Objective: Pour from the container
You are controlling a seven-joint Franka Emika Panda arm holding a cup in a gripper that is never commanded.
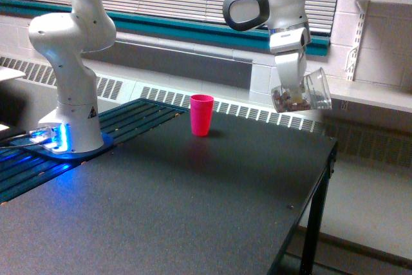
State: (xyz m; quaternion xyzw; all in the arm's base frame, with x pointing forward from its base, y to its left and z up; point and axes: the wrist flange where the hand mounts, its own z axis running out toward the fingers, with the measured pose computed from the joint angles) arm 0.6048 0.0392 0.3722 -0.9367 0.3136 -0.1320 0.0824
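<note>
The pour looks to be at an early or middle stage: the small clear tapered plastic cup (308,92), in the right of the frame, is tipped well onto its side in mid-air, its open mouth turned toward the right edge of the picture and slightly up, yet the small brownish wrapped candies (288,102) are heaped in its lower, closed end and none can be seen falling or lying on the dark speckled worktop (193,204) beneath. The tool (291,88) of the white robot arm (270,1) comes down from the top of the frame and is closed around the clear cup near its base; the fingers themselves are partly lost against the cup, but the cup hangs from them with nothing else under it. The opaque pinkish-red plastic cup (201,114) stands upright near the middle of the frame toward the back edge of the worktop, well to the left of the tilted cup and lower; whether it holds anything cannot be told, since its wall hides its inside. What seems left is the main part: tipping further so the candies slide toward the mouth and out.
</note>
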